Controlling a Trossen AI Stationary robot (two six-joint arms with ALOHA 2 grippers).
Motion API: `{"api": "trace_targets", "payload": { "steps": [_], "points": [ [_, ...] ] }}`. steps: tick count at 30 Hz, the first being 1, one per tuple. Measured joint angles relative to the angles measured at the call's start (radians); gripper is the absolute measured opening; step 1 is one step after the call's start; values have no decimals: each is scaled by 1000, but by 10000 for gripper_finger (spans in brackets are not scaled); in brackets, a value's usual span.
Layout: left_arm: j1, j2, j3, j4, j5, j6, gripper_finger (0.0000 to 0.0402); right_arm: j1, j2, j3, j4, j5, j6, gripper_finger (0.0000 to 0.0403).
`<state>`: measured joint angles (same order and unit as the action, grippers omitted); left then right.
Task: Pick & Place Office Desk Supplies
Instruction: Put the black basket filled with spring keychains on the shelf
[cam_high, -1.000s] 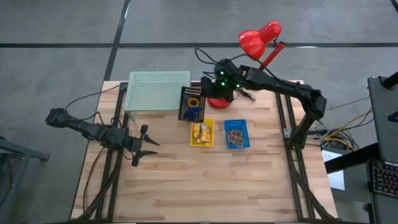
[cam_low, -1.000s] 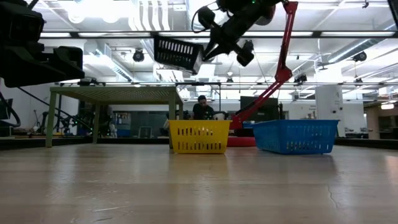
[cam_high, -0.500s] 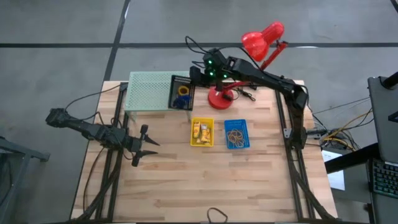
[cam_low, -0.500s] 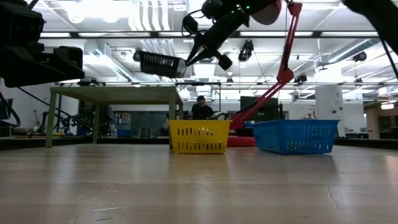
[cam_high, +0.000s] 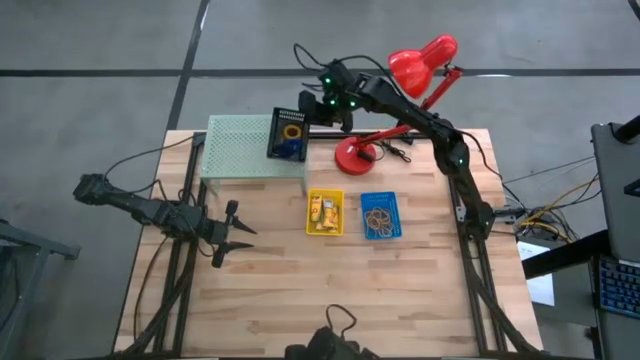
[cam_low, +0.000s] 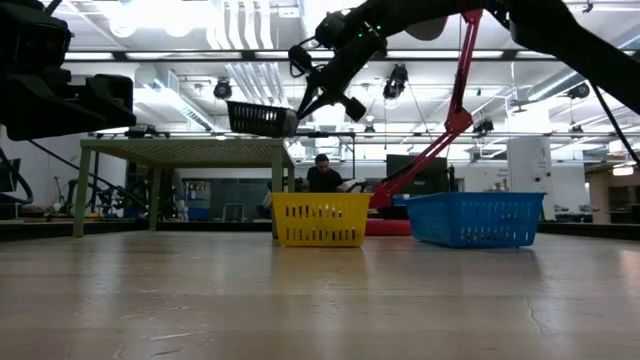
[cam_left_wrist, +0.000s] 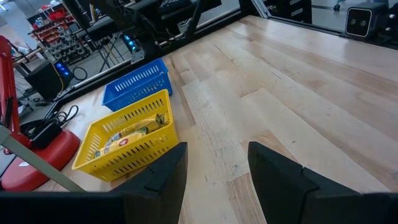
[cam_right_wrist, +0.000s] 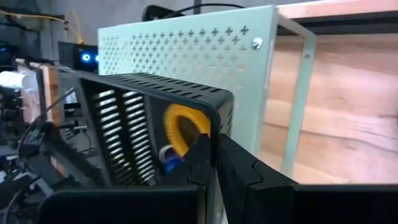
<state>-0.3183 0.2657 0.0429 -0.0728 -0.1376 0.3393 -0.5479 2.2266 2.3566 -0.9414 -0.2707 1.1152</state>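
My right gripper (cam_high: 307, 127) is shut on a black slotted basket (cam_high: 288, 135), which hangs just over the right end of the pale green mesh shelf (cam_high: 248, 146). In the right wrist view the basket (cam_right_wrist: 137, 124) holds a yellow ring (cam_right_wrist: 180, 127) and something blue. A yellow basket (cam_high: 324, 212) with yellow packets and a blue basket (cam_high: 380, 215) with rubber-band loops stand on the table's middle. My left gripper (cam_high: 240, 232) waits open at the table's left, clear of everything. My right gripper pinches the black basket's long side wall at its rim (cam_right_wrist: 214, 121), one finger inside and one outside. The fingers (cam_low: 300, 105) slant down from the table's right and far side. The basket is lifted clear, nearly level, close above the shelf's top (cam_low: 185, 147).
The red desk lamp stands at the far right, its round base (cam_high: 354, 155) beside the shelf and its head (cam_high: 420, 62) beyond the table's far edge. Bare wood lies across the near half of the table (cam_high: 330, 300).
My right gripper has carried the black basket from beside the lamp's base toward the table's left and far edge, until it hangs over the shelf's right end. It has stayed shut on the basket, which has kept nearly level.
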Motion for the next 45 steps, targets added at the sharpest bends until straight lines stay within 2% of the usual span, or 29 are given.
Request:
{"api": "trace_targets", "payload": {
  "steps": [8,45],
  "points": [
    [0,0,0,0,0,0,173,-2,14,-2,-8,-29,-1,13],
    [1,0,0,0,0,0,173,14,15,-8,-35,-17,-42,13]
  ]
}}
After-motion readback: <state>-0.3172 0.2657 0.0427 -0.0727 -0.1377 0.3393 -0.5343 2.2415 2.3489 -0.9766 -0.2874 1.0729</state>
